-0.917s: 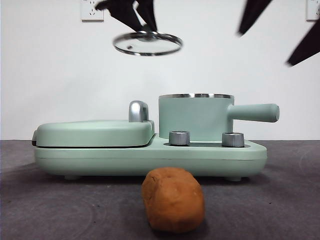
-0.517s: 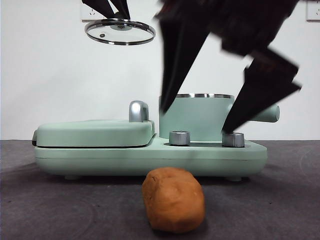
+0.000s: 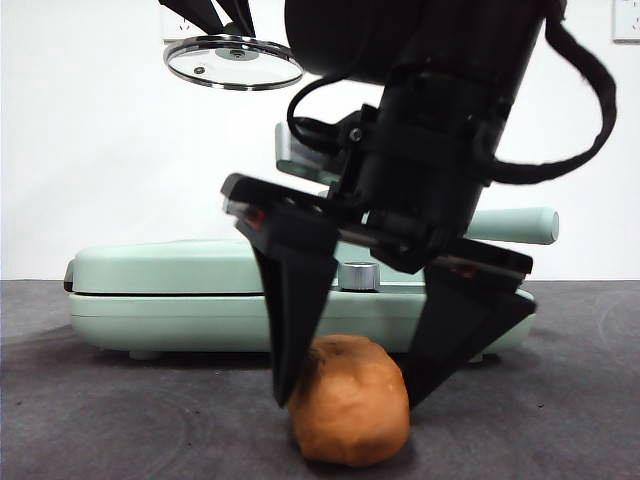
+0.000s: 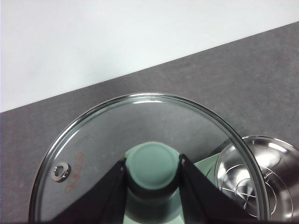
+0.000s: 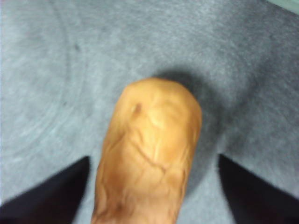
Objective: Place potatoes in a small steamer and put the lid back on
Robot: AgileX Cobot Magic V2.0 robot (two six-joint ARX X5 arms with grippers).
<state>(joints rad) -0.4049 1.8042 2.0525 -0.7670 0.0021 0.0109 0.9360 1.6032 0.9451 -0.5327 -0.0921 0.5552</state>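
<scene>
Orange-brown and matte, the potato (image 3: 347, 402) is lying on the grey table (image 3: 120, 420) in front of the appliance, and you are now seeing the right gripper (image 3: 345, 395) straddling it, where half a second ago the arm was only sweeping down past the pot. Its jaws are standing wide, one on each side of the potato; the right wrist view shows the potato (image 5: 148, 158) between them with grey table in the gaps, so nothing is gripped yet. By this evidence the pick is just beginning.

The left gripper (image 4: 153, 186) is holding the lid (image 3: 233, 62) by its mint-green knob (image 4: 153, 168), high and off to the side, slightly further aside than a second ago.

The small steamer (image 3: 500, 226) is sitting mostly hidden behind the right arm; only its handle is showing. The left wrist view is showing its open steel interior (image 4: 257, 179) uncovered. The griddle cover (image 3: 170, 266) is lying closed alongside. Nothing is blocking the potato.
</scene>
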